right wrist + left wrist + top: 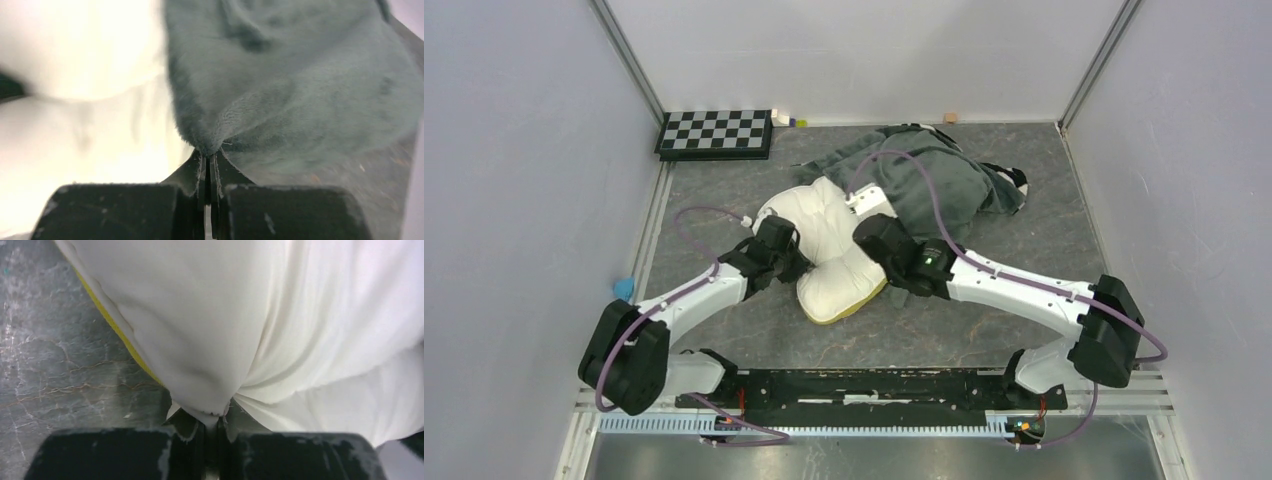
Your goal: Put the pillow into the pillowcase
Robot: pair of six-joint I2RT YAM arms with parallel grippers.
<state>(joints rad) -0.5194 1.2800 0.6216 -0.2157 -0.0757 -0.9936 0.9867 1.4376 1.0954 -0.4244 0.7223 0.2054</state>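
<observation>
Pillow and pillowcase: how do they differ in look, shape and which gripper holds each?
The pillow is cream-white with a yellow edge; the pillowcase is dark grey-green plush. The pillow is plump; the pillowcase lies limp and crumpled. The left gripper pinches the pillow; the right gripper pinches the pillowcase. Both lie on the table, touching.

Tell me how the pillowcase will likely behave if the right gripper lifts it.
Probably floppy: the pillowcase puckers to a point where the right gripper pinches it. Likely to drape and trail, since it lies crumpled on the table. Its plush nap probably resists slipping.
</observation>
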